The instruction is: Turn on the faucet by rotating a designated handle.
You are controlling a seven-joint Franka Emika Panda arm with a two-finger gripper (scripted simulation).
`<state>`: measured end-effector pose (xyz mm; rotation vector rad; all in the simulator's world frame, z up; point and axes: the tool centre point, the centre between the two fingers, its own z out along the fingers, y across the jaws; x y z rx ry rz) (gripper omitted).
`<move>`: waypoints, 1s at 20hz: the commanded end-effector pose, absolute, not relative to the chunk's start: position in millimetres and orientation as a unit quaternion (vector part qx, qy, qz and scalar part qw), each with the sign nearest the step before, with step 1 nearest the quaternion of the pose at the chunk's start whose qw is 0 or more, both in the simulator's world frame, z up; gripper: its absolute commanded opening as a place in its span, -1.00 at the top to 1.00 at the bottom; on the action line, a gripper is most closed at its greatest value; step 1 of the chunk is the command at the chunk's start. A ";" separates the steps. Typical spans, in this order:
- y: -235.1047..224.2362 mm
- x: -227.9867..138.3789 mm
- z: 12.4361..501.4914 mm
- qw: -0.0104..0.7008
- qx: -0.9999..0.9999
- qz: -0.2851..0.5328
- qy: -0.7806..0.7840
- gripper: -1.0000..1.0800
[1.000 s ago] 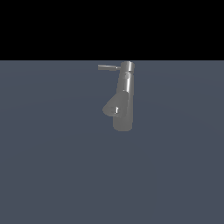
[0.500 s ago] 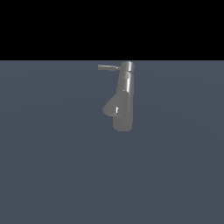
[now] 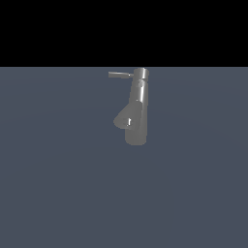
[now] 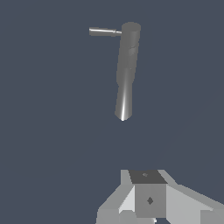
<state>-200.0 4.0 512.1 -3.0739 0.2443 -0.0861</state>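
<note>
The faucet [image 3: 137,109] is a tall grey metallic column standing on a flat blue-grey floor, with a stubby spout [image 3: 124,119] angled off its side. The handle [image 3: 120,74] is a thin rod that sticks out sideways from the column's top, toward the exterior view's left. The wrist view shows the faucet [image 4: 126,74] and handle [image 4: 103,31] from closer up. My gripper [image 4: 147,176] appears only in that view, well short of the faucet and touching nothing. Its fingers read as one block with no gap, so it is shut. The arm is absent from the exterior view.
A plain blue-grey floor [image 3: 58,193] spreads around the faucet, with a black band above it in the exterior view. Nothing else stands in view.
</note>
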 end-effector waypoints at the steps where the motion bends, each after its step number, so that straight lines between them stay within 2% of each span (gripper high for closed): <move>1: 4.8 -185.1 510.8 0.037 -0.993 -0.023 0.108 1.00; 20: 9.8 -49.7 468.1 0.076 -0.927 0.027 0.366 1.00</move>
